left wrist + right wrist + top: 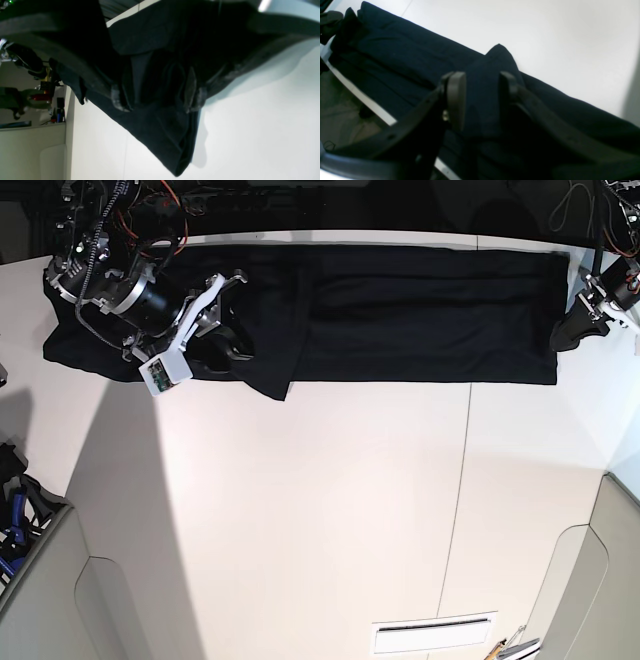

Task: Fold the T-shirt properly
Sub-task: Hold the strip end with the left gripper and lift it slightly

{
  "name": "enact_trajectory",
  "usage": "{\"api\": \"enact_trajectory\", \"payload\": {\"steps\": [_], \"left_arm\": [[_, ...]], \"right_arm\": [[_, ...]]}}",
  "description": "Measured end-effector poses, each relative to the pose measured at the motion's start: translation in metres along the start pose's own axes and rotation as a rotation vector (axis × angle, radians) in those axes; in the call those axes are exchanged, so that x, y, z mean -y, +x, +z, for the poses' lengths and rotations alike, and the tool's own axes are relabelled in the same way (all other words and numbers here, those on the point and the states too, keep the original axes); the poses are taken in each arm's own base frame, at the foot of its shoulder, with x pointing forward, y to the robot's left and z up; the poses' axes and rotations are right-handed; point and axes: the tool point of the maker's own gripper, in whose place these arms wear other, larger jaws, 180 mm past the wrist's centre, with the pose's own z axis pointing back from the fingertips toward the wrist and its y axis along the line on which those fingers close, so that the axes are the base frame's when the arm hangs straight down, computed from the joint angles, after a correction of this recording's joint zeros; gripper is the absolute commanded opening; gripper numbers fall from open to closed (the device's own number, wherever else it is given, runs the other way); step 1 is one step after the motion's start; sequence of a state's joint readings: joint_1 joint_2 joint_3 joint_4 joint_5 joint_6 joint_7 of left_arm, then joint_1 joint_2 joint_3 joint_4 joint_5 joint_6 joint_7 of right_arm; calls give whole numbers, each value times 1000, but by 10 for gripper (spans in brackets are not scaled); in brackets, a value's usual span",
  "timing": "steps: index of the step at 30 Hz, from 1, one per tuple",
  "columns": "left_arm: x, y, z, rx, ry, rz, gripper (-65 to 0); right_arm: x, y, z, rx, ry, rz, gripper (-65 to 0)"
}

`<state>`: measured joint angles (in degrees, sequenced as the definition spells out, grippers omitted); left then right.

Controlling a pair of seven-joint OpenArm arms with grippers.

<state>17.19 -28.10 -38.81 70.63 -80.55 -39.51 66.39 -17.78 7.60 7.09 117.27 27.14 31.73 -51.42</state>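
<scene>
Black T-shirt (420, 310) laid as long band along the surface (320, 510) far edge | left hand (157, 97) open above one end's bunched cloth | right hand (480, 97) half-open above the cloth.

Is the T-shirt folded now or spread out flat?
Partly folded: the T-shirt lies as a long narrow band along the table's far edge.

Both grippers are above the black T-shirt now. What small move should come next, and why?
Probably lower the left gripper to the T-shirt's end before closing it. Its jaws stand open above the T-shirt, with no fabric between them. The right gripper also has no fabric between its pads, so neither end looks secured for lifting.
</scene>
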Motion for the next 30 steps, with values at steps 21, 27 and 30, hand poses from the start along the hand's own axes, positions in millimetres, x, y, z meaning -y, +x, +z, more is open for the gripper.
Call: {"api": "enact_trajectory", "payload": {"steps": [21, 27, 30], "left_arm": [[-25, -13, 6, -56, 129, -54, -286], [-20, -31, 3, -87, 94, -13, -287], [-16, -31, 1, -76, 74, -1, -300]], "right_arm": [[0, 0, 0, 0, 0, 0, -429], [0, 0, 0, 0, 0, 0, -429], [0, 0, 0, 0, 0, 0, -429]]}}
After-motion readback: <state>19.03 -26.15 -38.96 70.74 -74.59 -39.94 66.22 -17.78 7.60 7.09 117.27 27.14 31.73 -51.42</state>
